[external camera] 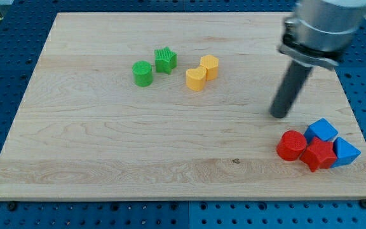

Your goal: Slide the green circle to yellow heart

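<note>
Resting my tip (279, 115) on wooden board (107, 159), gripperless, holding nothing, blue pegboard (5, 57) surround, green circle (142, 73) well apart.

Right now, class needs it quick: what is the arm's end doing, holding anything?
My tip: a bare rod, holding nothing, touching no block, above the red circle.

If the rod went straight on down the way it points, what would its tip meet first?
Only the board: my tip points down at bare wood, above and left of the red cylinder. No block appears under it, though depth is uncertain.
</note>
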### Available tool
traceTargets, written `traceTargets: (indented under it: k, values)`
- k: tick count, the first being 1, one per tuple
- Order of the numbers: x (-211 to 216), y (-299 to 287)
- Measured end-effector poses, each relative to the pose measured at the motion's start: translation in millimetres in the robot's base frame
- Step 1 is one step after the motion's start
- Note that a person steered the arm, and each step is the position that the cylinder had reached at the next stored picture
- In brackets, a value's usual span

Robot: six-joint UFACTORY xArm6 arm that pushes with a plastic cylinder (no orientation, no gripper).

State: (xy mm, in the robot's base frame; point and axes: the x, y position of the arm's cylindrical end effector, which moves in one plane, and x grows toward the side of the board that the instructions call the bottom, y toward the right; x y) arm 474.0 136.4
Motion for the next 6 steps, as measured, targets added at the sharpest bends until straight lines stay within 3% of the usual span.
traceTargets:
  k: [2, 3, 4, 6]
  values:
    - [-11, -205]
    - [-57, -288]
    - [-87, -269]
    - [-87, -155]
